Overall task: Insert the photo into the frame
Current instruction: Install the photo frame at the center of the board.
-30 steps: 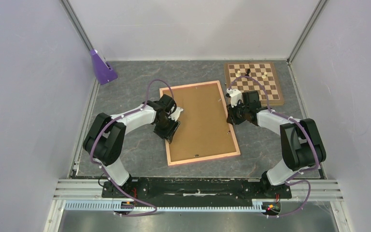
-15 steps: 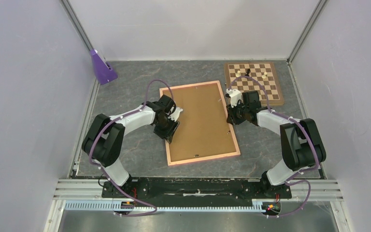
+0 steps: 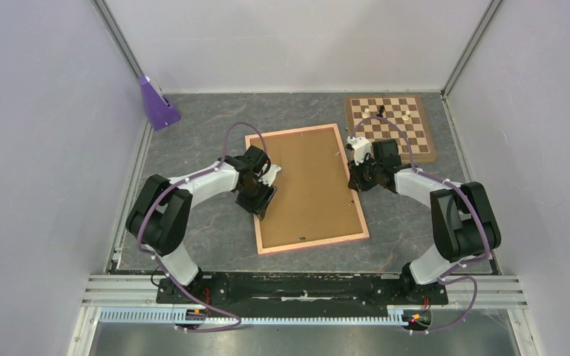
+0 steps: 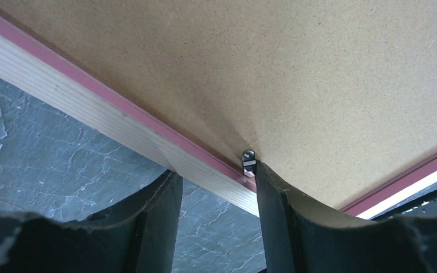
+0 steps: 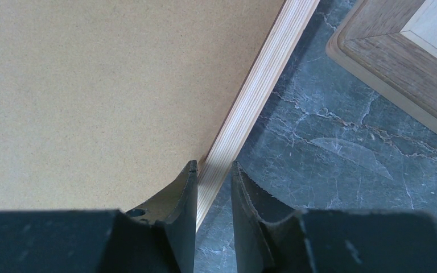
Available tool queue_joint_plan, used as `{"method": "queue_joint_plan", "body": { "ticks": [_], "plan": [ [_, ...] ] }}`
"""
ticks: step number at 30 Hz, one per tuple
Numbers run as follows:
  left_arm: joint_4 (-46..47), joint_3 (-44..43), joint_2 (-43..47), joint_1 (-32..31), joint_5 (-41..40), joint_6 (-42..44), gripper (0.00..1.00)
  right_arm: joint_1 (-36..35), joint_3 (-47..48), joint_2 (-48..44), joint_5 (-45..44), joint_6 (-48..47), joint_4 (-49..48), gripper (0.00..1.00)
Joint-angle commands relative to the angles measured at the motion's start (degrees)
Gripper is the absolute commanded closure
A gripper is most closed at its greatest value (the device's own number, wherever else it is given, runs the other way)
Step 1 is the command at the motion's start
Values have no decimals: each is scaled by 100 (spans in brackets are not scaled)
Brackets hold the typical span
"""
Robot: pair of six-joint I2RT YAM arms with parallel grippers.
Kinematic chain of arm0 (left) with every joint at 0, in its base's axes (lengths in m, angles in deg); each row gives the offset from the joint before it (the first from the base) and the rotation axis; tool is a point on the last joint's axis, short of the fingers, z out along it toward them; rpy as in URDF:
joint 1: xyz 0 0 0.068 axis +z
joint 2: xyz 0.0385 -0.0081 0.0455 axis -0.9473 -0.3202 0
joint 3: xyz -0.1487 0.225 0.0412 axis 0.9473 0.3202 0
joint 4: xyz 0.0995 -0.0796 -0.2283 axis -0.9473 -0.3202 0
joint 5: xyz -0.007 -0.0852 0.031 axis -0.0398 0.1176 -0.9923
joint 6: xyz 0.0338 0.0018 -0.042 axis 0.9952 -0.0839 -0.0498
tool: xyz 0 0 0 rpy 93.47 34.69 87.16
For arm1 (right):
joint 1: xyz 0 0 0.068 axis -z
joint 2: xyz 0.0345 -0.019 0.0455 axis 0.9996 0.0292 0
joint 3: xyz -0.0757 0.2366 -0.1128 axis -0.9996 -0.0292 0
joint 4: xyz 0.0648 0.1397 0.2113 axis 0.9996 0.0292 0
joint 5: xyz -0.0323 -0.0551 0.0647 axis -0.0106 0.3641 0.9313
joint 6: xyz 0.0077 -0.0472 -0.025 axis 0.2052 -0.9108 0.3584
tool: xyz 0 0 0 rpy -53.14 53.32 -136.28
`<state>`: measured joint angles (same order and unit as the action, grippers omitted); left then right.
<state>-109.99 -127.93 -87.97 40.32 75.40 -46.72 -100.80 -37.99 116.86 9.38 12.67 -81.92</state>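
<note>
Left claw (image 4: 216, 170) gapes empty over the frame (image 4: 62, 94) edge; right claw (image 5: 211, 165), narrow, straddles it (grip unclear).

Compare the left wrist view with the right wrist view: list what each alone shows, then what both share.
Left wrist only: a small metal clip beside the frame's pink inner strip. Right wrist only: a chessboard corner. Both: brown backing board, the frame's pale wood rail, grey table, and black fingers flanking the rail.

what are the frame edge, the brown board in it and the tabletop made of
The frame looks like pale plywood, striped layers, matte. The backing board: speckled brown fibreboard, probably, matte. The tabletop: grey, veined, slate-like, possibly printed laminate.
</note>
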Motion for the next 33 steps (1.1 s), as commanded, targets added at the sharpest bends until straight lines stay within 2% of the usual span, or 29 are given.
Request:
{"method": "queue_joint_plan", "body": {
  "ticks": [1, 11, 20, 33],
  "plan": [
    [574, -120, -229, -7, -377, 184, 44, -1, 21, 29, 12, -301, -193, 84],
    [520, -181, -217, 2, -347, 86, 33, -1, 34, 40, 5, -300, -185, 84],
    [678, -154, -256, 59, -541, -34, 32, -1, 34, 12, 24, -285, -176, 84],
    [635, -274, -438, 251, -169, -136, 31, 0, 34, 7, 25, -300, -176, 84]
  ]
}}
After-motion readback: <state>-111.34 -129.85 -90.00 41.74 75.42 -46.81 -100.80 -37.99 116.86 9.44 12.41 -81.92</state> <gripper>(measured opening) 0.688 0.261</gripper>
